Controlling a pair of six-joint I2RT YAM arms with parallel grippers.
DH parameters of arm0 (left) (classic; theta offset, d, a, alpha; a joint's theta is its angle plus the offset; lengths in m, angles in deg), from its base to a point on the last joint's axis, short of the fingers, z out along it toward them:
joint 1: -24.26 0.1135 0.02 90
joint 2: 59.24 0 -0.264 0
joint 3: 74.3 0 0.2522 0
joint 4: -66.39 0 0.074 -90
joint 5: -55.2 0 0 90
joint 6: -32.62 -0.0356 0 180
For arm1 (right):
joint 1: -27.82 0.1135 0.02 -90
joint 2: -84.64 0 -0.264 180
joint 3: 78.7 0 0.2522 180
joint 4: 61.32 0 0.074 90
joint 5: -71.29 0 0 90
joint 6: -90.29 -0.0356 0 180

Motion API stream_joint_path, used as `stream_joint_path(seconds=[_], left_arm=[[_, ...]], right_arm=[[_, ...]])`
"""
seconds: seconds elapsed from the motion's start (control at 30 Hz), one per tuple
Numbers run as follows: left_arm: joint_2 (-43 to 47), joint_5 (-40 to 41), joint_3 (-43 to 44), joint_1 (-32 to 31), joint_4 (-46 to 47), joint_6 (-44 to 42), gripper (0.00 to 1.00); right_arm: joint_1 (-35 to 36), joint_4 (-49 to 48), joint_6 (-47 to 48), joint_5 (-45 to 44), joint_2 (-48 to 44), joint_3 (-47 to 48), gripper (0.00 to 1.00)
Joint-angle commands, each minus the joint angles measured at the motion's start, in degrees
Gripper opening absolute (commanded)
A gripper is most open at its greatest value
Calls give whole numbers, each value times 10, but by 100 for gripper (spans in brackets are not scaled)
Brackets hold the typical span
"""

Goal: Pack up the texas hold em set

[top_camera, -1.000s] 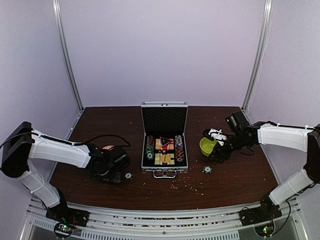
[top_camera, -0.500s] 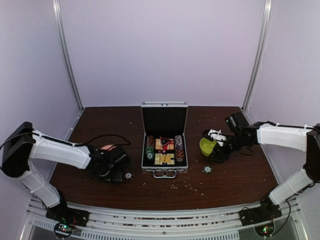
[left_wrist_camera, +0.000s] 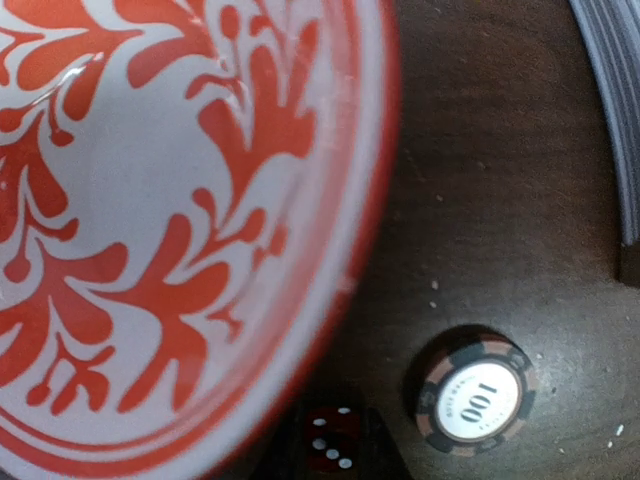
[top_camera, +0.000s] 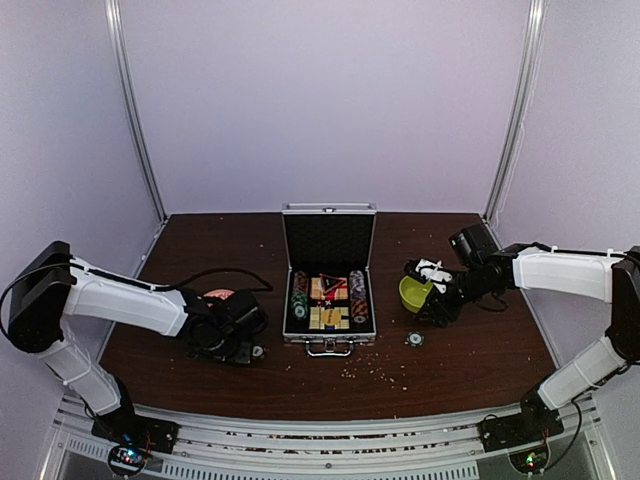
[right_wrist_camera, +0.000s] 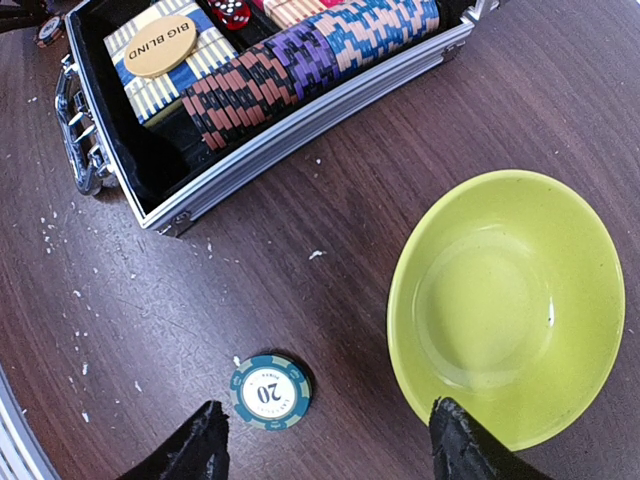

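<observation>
Now L fingers (left_wrist_camera: 335,445) pinch red die (left_wrist_camera: 332,440) beside 100 chip (left_wrist_camera: 473,395).

A lime-green bowl (right_wrist_camera: 507,305) sits on the dark table (right_wrist_camera: 330,300) beside a teal chip (right_wrist_camera: 269,392). The open case (right_wrist_camera: 250,90) holds chip rows (right_wrist_camera: 310,65) and a "BIG BLIND" button (right_wrist_camera: 161,45).

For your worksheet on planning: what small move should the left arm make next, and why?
Probably lift the left gripper and carry its red die to the open case: the fingers look shut on the die, beside the tin and a loose 100 chip.
</observation>
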Motion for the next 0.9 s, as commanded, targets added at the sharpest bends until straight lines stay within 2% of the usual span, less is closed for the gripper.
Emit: stream_joint_path(seconds=[0.0,0.2,0.3,0.43,0.53,0.87], left_arm=[[-13,-49,31,-30,-34,-45,13],[-38,-134,53,-79,-72,-77,13],[-54,-150,69,-91,-87,-89,14],[-67,-145,95,-91,-112,-99,32],[-74,-131,113,-90,-129,-102,37],[-92,-105,141,-89,-150,-119,32]], right_arm=[[4,5,6,4,5,10,70],[4,5,6,4,5,10,70],[4,5,6,4,5,10,70],[4,5,6,4,4,11,70],[4,5,6,5,5,11,70],[6,7,7,6,8,12,70]])
